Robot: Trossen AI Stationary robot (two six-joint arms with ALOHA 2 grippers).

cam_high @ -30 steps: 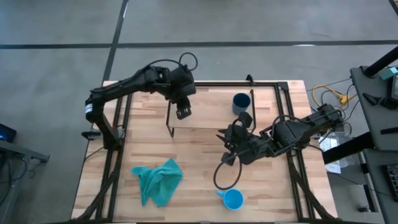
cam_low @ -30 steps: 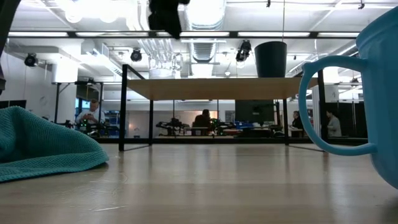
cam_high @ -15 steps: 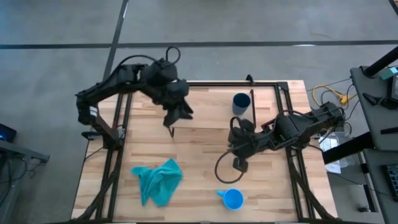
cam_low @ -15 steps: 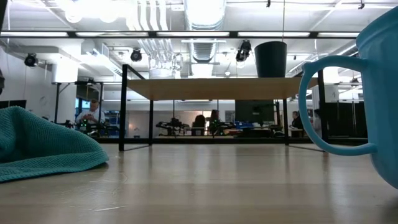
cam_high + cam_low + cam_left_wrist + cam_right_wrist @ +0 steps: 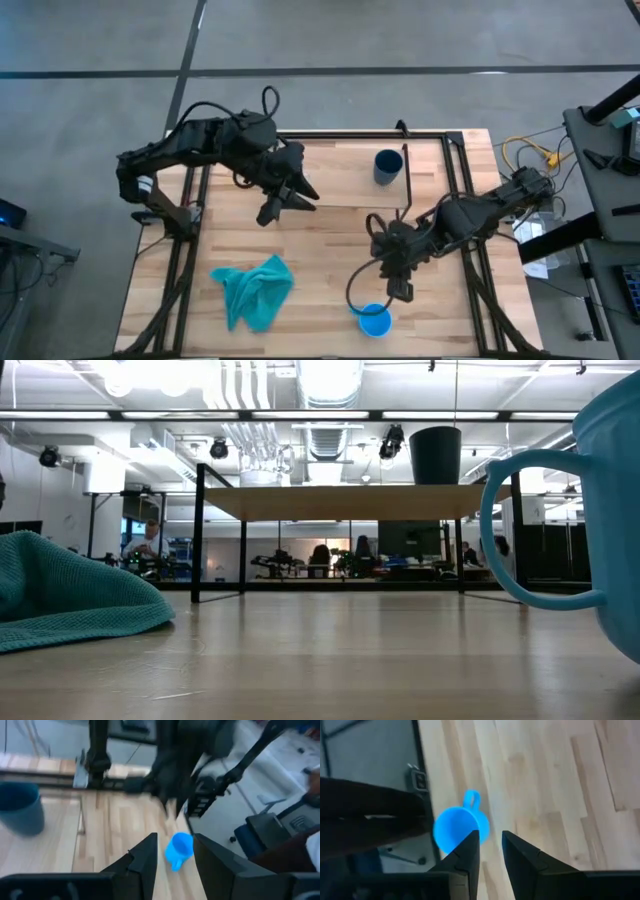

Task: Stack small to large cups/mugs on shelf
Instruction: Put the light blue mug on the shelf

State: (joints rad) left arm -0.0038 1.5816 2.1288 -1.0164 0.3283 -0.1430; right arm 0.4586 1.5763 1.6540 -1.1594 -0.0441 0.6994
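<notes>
Low view: wooden table [image 5: 330, 650], teal cloth [image 5: 70, 595], shelf [image 5: 350, 502], ceiling ducts beyond

The left gripper [image 5: 174, 865] fingers stand apart, framing the bright blue mug [image 5: 179, 848] on the wooden table [image 5: 120, 832]. The dark navy cup [image 5: 19, 814] stands well apart; the right arm [image 5: 195, 755] hangs beyond the mug
</notes>
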